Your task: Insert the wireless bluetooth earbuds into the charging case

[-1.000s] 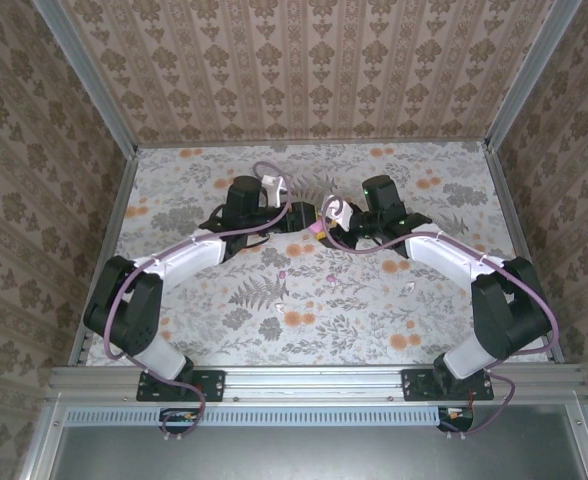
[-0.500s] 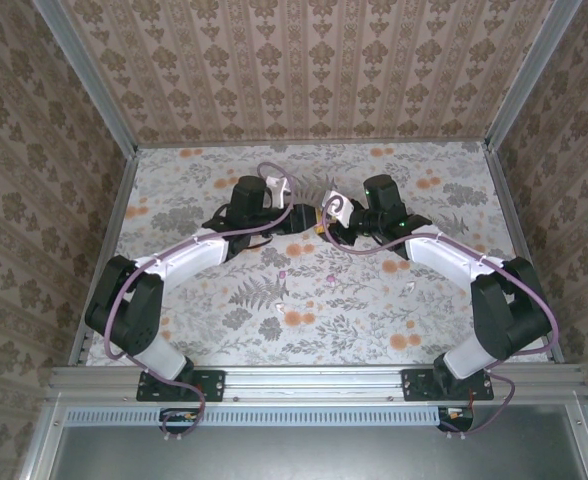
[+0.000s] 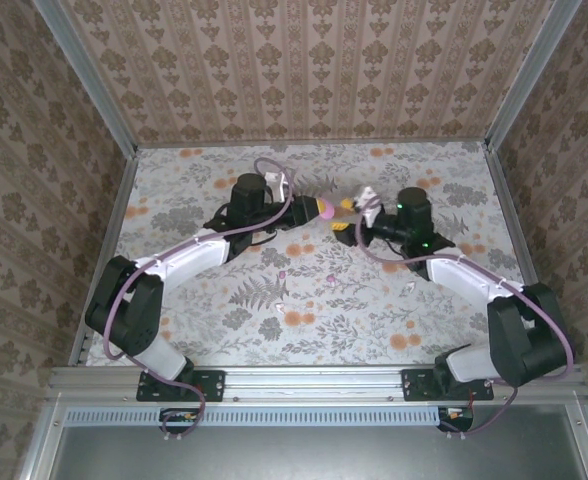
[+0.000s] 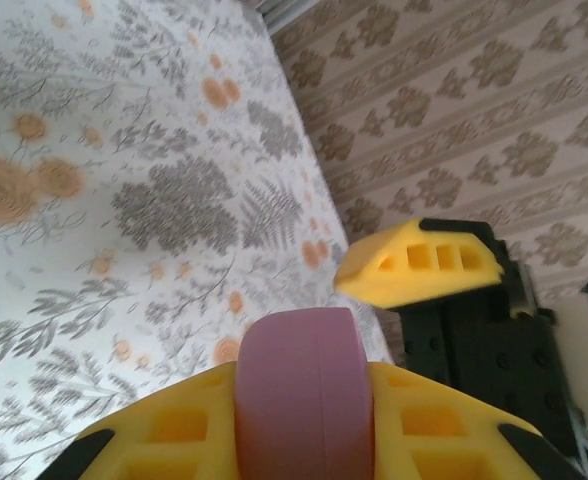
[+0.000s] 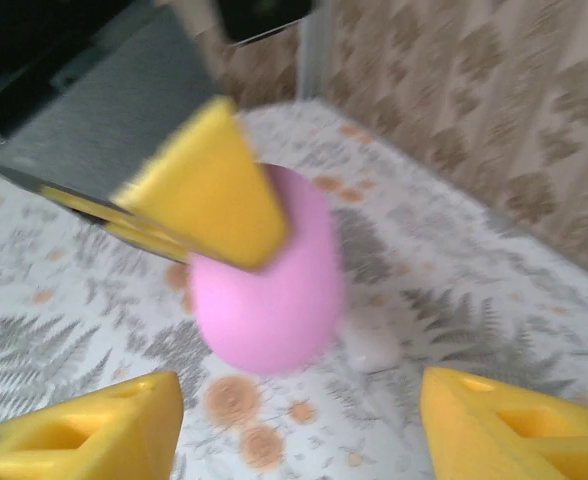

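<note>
The charging case [image 3: 326, 208], a pink pebble with its lid shut, is held off the table between the yellow fingers of my left gripper [image 3: 321, 209]. In the left wrist view the case [image 4: 299, 350] fills the gap between the jaws of the left gripper [image 4: 299, 420]. My right gripper [image 3: 346, 214] stands open just right of the case without touching it. Seen from the right wrist, the case [image 5: 269, 280] hangs ahead of the right gripper [image 5: 299, 430]. A tiny pink earbud [image 3: 282, 273] and a white earbud [image 3: 411, 288] lie on the table nearer the arm bases.
The floral table [image 3: 224, 320] is walled by patterned panels on three sides. Another small white bud [image 3: 277, 308] lies near the middle. A blurred white object [image 5: 374, 345] rests on the table below the case; what it is I cannot tell.
The left gripper closed on the pink case and carried it up and away from the bases. The right gripper opened, let go of the case and drew back to the right.
</note>
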